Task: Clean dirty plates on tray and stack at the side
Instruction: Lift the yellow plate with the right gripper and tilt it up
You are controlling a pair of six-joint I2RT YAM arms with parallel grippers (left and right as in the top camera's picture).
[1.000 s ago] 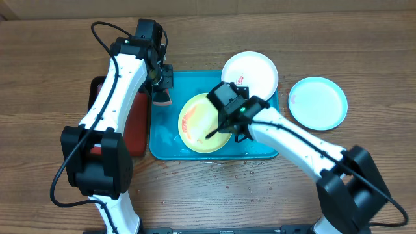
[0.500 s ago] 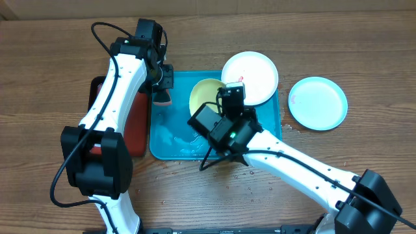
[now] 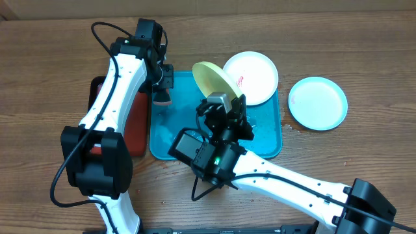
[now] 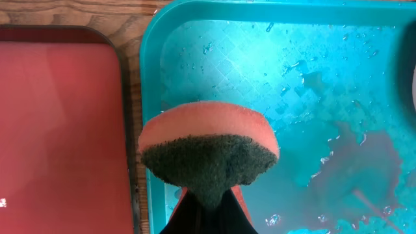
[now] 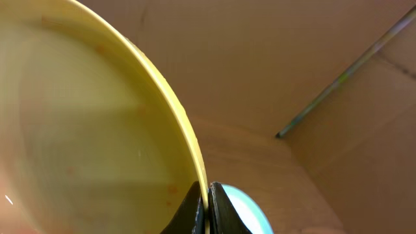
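Over the table's [image 3: 364, 52] tray [image 3: 166, 136], right gripper [image 5: 208, 195] pinches yellow plate [image 3: 211, 78] tilted, likely presenting it to left gripper's [image 4: 207, 211] clamped sponge [image 4: 208, 140].

The yellow-green plate [image 3: 213, 79] tilts steeply above the wet tray [image 3: 165, 132].

One plate [image 3: 253, 75] lies on the tray's [image 3: 168, 140] back right corner, another plate [image 3: 318, 103] on the table [image 3: 52, 65] to its right.
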